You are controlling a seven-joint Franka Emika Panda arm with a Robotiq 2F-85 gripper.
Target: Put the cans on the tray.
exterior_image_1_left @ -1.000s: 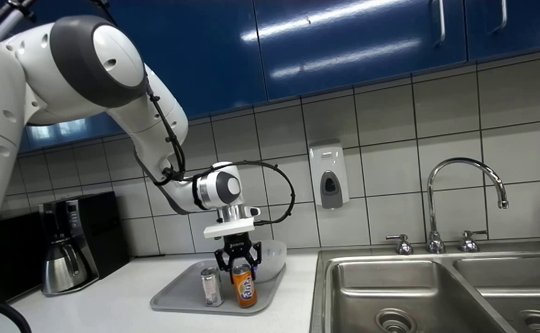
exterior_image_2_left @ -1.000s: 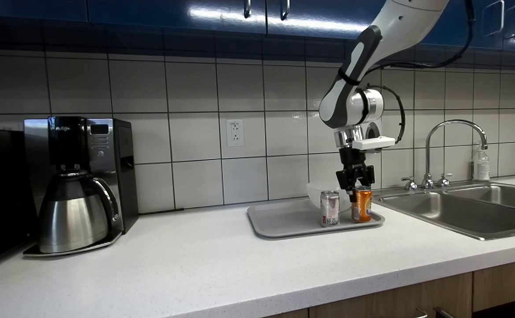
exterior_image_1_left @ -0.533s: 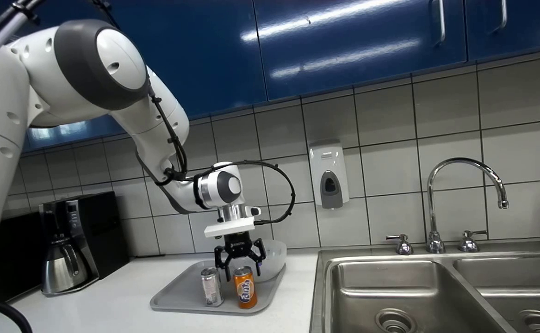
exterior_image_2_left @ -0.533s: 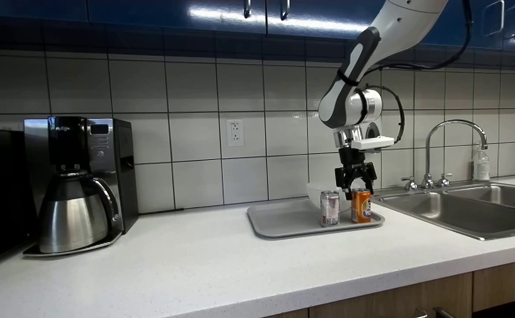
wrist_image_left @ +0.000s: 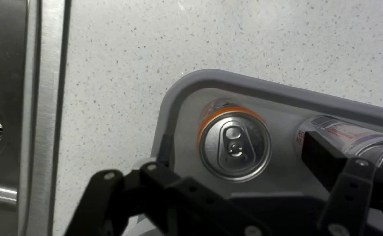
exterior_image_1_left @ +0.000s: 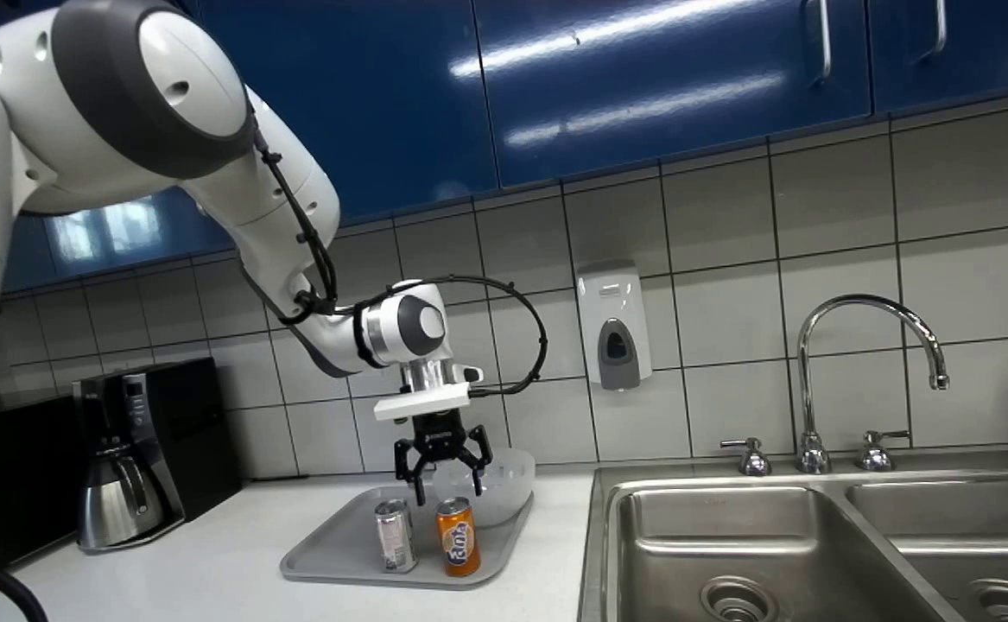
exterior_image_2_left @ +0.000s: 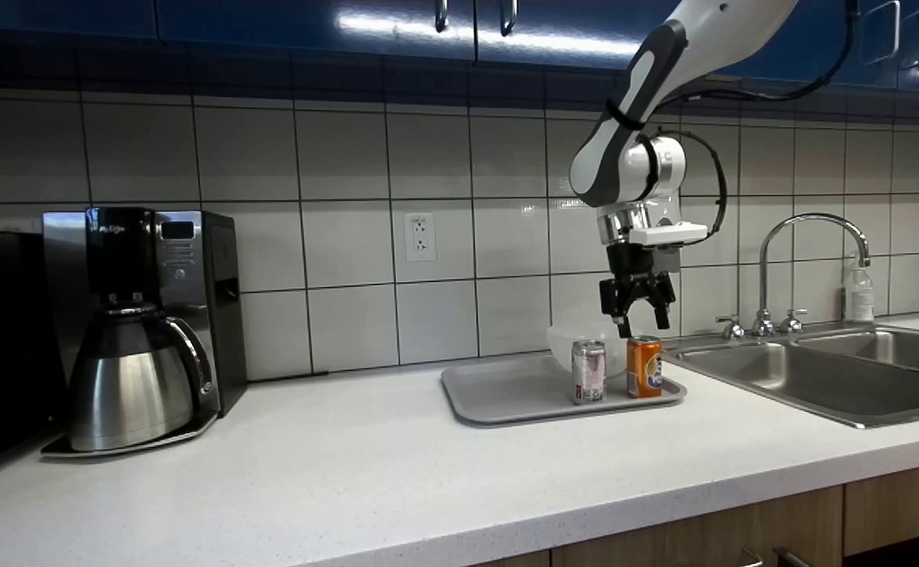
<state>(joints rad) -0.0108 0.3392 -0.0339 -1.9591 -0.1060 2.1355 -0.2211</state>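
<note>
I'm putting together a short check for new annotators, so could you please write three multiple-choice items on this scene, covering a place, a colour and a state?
1. Where does the silvery can stand?
A) in the sink
B) in the bowl
C) on the tray

2. What colour is the other can?
A) orange
B) green
C) purple

3. What state is the hand in?
A) shut on a can
B) open
C) shut, empty

1 C: both exterior views show its base inside the tray's rim.
2 A: its body shows orange in both exterior views.
3 B: its fingers are spread apart, nothing gripped.
</note>
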